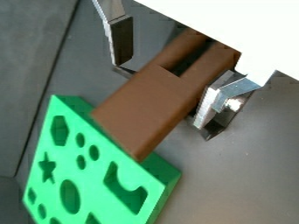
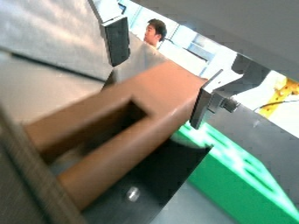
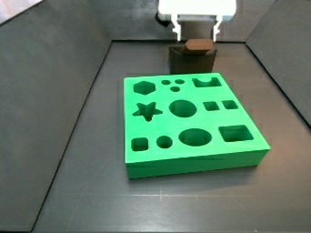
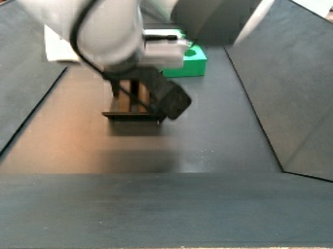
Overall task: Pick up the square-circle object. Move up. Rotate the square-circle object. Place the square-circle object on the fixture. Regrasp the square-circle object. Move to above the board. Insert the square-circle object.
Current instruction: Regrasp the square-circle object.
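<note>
1. The end effector (image 1: 176, 83) sits at the far end of the desk (image 3: 73, 182), just behind the board (image 3: 192, 123). Its silver plates are open around the square-circle object (image 1: 158, 101), not gripping it; both wrist views show a finger on each side of the brown block.

2. In a side view the square-circle object (image 3: 194, 45) stands over the fixture (image 3: 192, 62). It already bears on the fixture.

3. Its long axis runs roughly along the end effector's reach. The two prong-like legs and the slot between them point down into the fixture, and the solid end sticks up out of it. In a side view the piece looks close to upright.

4. Risk: if the fingers bump the piece before the regrasp, it could tip off the small fixture, because a tall, narrow block has little footing.

5. Risk: the open pads only flank a short stretch near the slotted end, so a push from a finger could pivot the block in the fixture and spoil the later regrasp.

6. Risk: the board's rear edge lies just beside the fixture, and a sideways drift could knock the piece against it.
</note>
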Motion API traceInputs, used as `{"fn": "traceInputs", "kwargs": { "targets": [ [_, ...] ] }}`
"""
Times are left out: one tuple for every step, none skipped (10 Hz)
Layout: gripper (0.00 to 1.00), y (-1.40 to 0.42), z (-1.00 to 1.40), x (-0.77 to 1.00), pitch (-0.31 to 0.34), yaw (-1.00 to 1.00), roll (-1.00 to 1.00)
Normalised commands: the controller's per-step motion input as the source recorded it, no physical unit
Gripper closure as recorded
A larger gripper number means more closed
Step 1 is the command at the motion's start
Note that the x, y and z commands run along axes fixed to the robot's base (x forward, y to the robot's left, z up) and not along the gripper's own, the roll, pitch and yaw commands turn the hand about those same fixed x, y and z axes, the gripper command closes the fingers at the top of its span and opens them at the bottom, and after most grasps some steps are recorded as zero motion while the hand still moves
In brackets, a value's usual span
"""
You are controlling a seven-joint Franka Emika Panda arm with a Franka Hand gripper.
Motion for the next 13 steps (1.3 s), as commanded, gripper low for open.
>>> {"fn": "traceInputs", "kwargs": {
  "targets": [
    [0.00,0.00,1.00,-0.04,0.028,0.05,0.04],
    [0.00,0.01,0.86,-0.04,0.067,0.04,0.04],
    [0.00,0.01,0.67,-0.03,0.086,0.02,0.04],
    [0.00,0.01,0.49,-0.03,0.098,0.01,0.03],
    [0.00,0.01,0.36,-0.03,0.098,0.00,0.04],
    [0.00,0.00,0.00,-1.00,0.014,0.03,0.01],
    [0.00,0.00,-0.03,-1.00,-0.025,0.02,0.00],
    [0.00,0.00,-0.01,-1.00,-0.054,-0.01,0.01],
    [0.00,0.00,0.00,-1.00,-0.066,-0.01,0.02],
    [0.00,-0.01,-0.01,-1.00,-0.087,0.00,0.04],
    [0.00,-0.01,0.00,-1.00,-0.101,0.01,0.05],
    [0.00,-0.01,0.00,-1.00,-0.113,0.02,0.06],
    [0.00,-0.02,0.01,-1.00,-0.121,0.03,0.07]
  ]
}}
